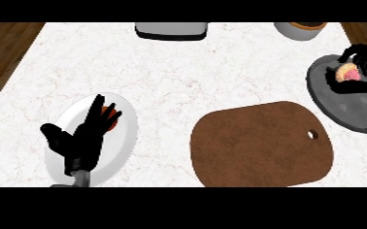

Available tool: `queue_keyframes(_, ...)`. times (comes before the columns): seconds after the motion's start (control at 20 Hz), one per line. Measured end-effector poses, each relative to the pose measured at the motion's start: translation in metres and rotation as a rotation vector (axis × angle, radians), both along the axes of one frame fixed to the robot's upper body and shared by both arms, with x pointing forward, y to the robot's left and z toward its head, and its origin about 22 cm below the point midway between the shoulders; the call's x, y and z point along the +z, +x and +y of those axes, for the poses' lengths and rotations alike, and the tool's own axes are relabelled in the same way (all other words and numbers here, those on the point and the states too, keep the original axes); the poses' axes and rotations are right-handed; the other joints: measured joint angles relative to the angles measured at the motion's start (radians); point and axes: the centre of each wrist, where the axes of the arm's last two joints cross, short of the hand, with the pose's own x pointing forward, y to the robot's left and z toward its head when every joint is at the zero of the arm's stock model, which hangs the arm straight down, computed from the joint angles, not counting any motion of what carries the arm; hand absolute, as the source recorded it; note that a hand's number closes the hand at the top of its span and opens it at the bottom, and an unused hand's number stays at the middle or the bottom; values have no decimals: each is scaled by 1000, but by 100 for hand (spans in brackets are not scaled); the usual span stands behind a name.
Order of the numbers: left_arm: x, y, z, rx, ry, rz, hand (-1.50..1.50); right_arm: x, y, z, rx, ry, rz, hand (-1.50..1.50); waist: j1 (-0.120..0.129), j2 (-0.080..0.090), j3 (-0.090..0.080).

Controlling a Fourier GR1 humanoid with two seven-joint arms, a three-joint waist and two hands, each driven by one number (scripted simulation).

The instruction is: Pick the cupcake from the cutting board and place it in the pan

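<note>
**Q.** Where does the small pink-and-yellow frosted cupcake (349, 73) lie, and how does it stand to the right hand (353, 58)?

**A.** It lies over the dark grey round metal pan (342, 107) at the right edge of the white marbled desk (186, 73). The black right hand comes in from the right edge, its fingers curled round the cupcake from above and on the left side, so that only part of the frosting shows between them. Whether the cupcake touches the pan's floor cannot be told from this steep angle.

**Q.** And the brown rounded wooden cutting board (261, 145)?

**A.** It lies flat at lower centre, just beside the pan's left rim, with a small hole near its right edge. It bears nothing.

**Q.** What of the left hand (82, 136)?

**A.** It rests at lower left over a white oval plate (122, 140), fingers straight and spread, thumb out to the left, holding nothing. A small orange-red object (112, 112) on the plate shows partly behind the fingertips; its kind is unclear.

**Q.** What stands along the far edge?

**A.** A grey box-shaped appliance with a black base (172, 30) at top centre, and a pale grey cup (299, 29) at top right, both well apart from the pan.
</note>
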Motion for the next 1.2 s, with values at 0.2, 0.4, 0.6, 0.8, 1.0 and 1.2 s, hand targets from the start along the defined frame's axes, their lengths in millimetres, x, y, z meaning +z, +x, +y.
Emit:
queue_keyframes(0.2, 3, 4, -5, -20, -3, -2, 0, -4, 5, -15, -75, -78, 99, -150, 20, 10, 0)
queue_keyframes(0.4, 3, 6, -10, -30, -1, -13, 0, -15, 7, -21, -66, -82, 168, -150, 29, 15, 2)
queue_keyframes(0.6, 2, 7, -11, -40, -2, -13, 0, -13, 11, -23, -26, -25, 139, -150, 31, 18, 4)
queue_keyframes(0.8, 1, 5, -13, -33, -5, -11, 0, -12, 17, -20, 47, 173, 81, -150, 26, 17, 6)
queue_keyframes(1.0, 0, 2, -12, -24, -2, -14, 0, -6, 19, -26, 108, 402, 31, -150, 20, 15, 5)
queue_keyframes(1.2, 0, 4, -8, -7, -2, -13, 0, 0, 8, -48, 156, 601, 19, -150, 7, 13, 5)
